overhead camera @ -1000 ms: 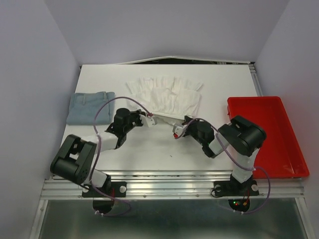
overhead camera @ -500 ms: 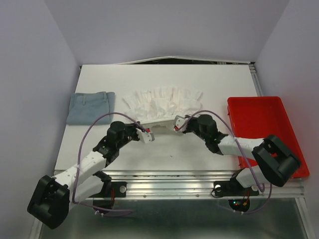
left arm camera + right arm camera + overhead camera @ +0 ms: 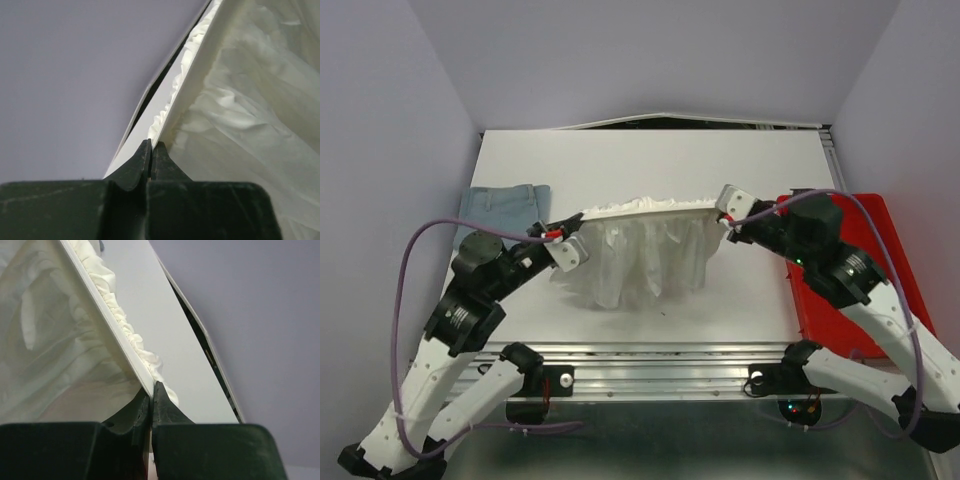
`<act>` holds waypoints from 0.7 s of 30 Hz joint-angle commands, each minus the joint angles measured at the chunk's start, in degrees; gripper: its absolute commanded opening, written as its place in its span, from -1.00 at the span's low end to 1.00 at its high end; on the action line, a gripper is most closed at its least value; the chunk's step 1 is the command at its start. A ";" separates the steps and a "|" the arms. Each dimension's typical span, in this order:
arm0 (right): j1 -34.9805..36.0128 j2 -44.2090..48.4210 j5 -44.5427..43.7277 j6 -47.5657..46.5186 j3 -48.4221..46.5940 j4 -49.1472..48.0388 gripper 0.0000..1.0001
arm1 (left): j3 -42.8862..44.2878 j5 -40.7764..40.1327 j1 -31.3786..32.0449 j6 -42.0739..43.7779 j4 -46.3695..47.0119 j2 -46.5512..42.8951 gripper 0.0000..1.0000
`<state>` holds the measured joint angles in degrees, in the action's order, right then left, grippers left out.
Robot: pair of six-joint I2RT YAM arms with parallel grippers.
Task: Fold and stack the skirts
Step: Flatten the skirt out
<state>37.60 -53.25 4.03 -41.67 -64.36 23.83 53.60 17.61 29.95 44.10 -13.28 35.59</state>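
Both waistband ends of the white skirt [image 3: 645,255] we are pinching tight, left gripper [image 3: 151,150] and right gripper [image 3: 151,390] stretching it aloft so the cloth is hanging flat for folding

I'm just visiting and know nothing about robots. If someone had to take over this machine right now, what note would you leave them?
Left gripper: shut on one end of the white skirt, at its waistband.
Right gripper: shut on the other end of that waistband.
White skirt: held up and stretched between the two arms, its cloth hanging over the middle of the table; not folded.
Denim skirt: lying flat at the table's left side, looks already folded, neither gripper on it.
Left to do: fold the white skirt, then stack the two skirts.
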 commanded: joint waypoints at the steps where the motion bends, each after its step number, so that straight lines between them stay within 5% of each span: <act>1: -2.10 9.29 -2.30 1.85 -5.59 22.73 -0.99 | 7.38 4.35 -1.48 -3.14 -17.20 -7.11 -1.00; 6: -2.10 17.21 6.94 4.14 -7.10 30.29 -0.99 | 9.33 13.32 -1.57 -8.41 -26.69 -11.94 -1.00; 11: -2.10 18.01 8.11 5.28 1.14 27.95 -0.99 | 6.61 13.16 -1.92 -5.26 -28.91 -8.71 -1.00; 17: -2.62 0.81 -0.41 2.82 9.96 0.39 -0.99 | -1.13 7.36 -1.92 -10.52 -9.89 4.82 -1.00; 21: -4.55 -8.60 -0.33 4.23 6.62 -6.68 -0.99 | -4.12 1.05 -2.09 -14.38 -1.25 13.17 -1.00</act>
<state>35.77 -59.44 12.64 -37.69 -55.29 29.04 50.65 28.12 28.93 33.52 -24.93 45.78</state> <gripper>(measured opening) 0.041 0.041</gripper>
